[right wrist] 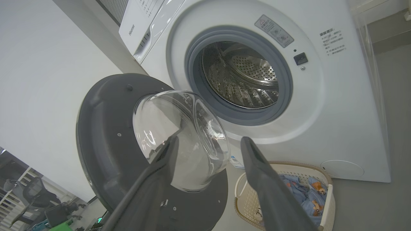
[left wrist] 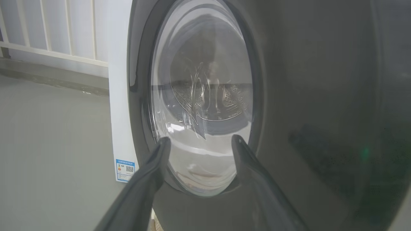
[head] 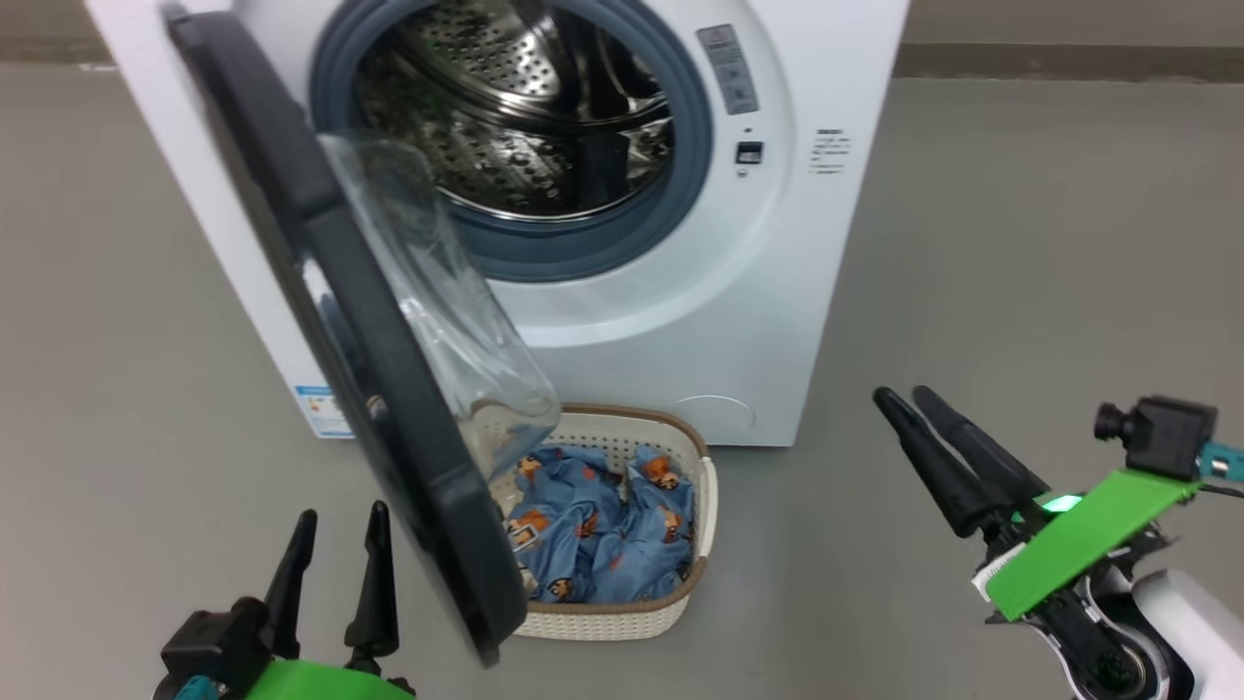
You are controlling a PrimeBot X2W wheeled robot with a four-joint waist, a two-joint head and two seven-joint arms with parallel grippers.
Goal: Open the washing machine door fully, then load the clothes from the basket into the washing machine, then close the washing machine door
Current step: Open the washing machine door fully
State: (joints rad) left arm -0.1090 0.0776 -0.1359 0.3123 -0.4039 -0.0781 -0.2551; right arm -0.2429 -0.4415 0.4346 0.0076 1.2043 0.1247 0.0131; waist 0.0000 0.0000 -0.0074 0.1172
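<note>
The white washing machine (head: 807, 243) stands ahead with its steel drum (head: 525, 117) showing inside the grey gasket. Its black washing machine door (head: 437, 506) hangs open, swung out to the left, glass bowl facing right. On the floor below sits the cream basket (head: 705, 486), partly behind the door, holding blue bear-print clothes (head: 603, 544). My left gripper (head: 344, 511) is open just left of the door's outer face (left wrist: 305, 96), touching nothing. My right gripper (head: 899, 393) hovers right of the machine; the right wrist view shows its fingers (right wrist: 257, 179) apart and empty, with the door (right wrist: 106, 138) and basket (right wrist: 327, 199) beyond.
Grey floor stretches left and right of the machine. A blue label sticker (head: 321, 408) marks its lower left corner. A white railing (left wrist: 48, 48) runs behind on the left. Office chairs (right wrist: 35, 192) stand far off.
</note>
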